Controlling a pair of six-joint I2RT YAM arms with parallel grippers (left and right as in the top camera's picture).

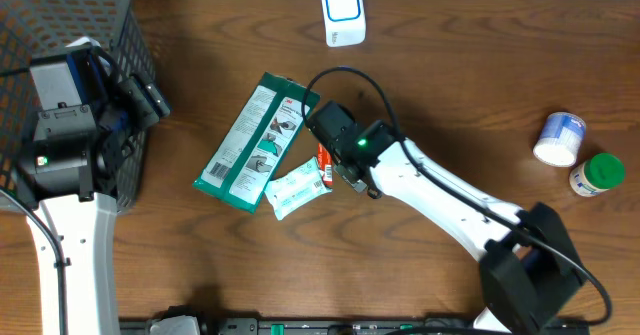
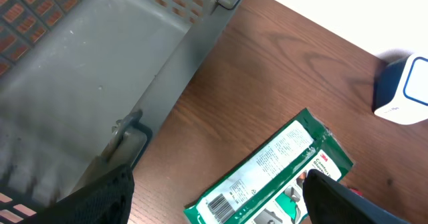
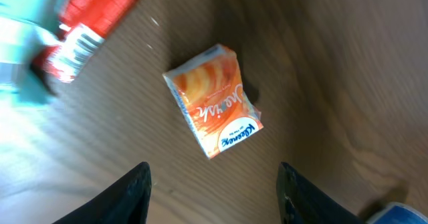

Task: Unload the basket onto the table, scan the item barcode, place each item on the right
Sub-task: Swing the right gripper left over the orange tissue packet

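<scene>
I'm hanging my right gripper [image 3: 212,184] over the orange pack [image 3: 214,100], which is lying flat on the table [image 3: 334,83] by the red packet [image 3: 100,10]. My fingers [image 3: 137,190] are standing apart, pinching nothing. I reckon I'm lining up the grab; next I'm needing to straddle it, squeeze, then head for the scanner [image 1: 342,13].

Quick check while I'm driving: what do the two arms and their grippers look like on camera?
Both have white links: left arm, right arm. Each wrist housing is black with a small green light. A black cable loops above the right wrist, and its base joint is black. In the wrist views the fingers are dark, matte and blunt.
</scene>
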